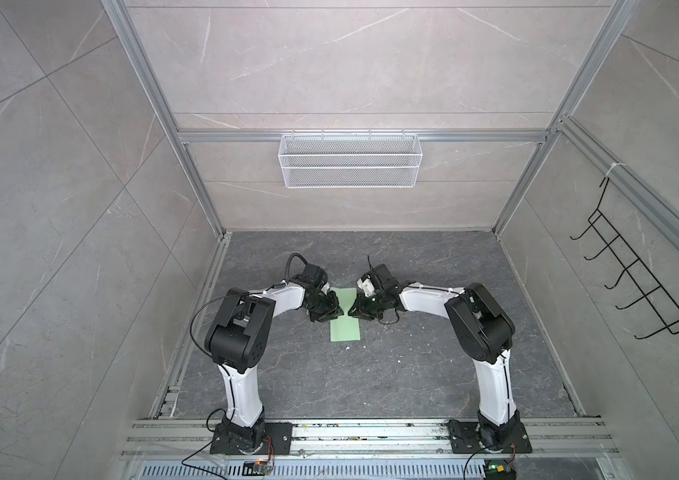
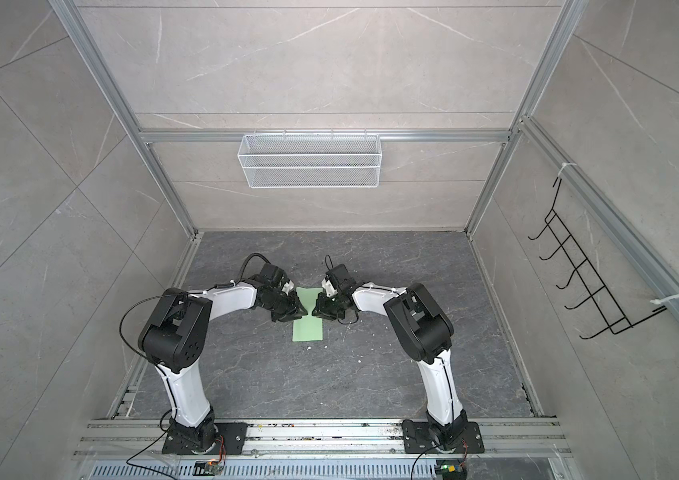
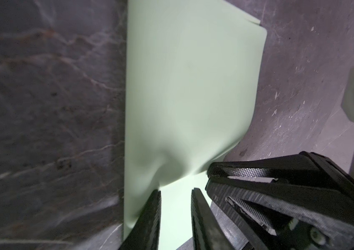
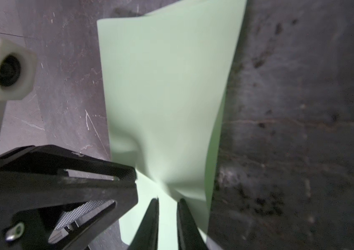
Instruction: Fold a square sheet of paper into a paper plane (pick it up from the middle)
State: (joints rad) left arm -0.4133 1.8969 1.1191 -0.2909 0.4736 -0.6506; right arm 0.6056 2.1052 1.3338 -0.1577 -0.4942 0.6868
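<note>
Square sheet of paper (image 1: 346, 329) flat on the dark worktop (image 1: 420, 374), midway between the two arms, showing in both top views as a narrow strip rather than a square. Judged from that: doubled over once along its centre line. Two pale green layers in the left wrist view, the upper bulging up off the lower and puckered near the finger tips, with a sliver of the lower edge peeking out at the far corner. Same bulge and pucker in the right wrist view.

Left end effector (image 3: 176, 192) at the strip's long edge on its own side, jaws a little apart, only the lower layer visible in the gap, the upper layer brushing one finger tip. Right end effector (image 4: 167, 202) at the opposite long edge, jaws a narrow gap apart, the pucker running down toward the tips. Impossible to tell whether nipping the paper or merely beside it.

Done, by the look of it: the first half fold, loosely. Left to do: pressing that crease flat, then nose corners and wing folds. No pointed nose, no wings yet. Early in the task.
</note>
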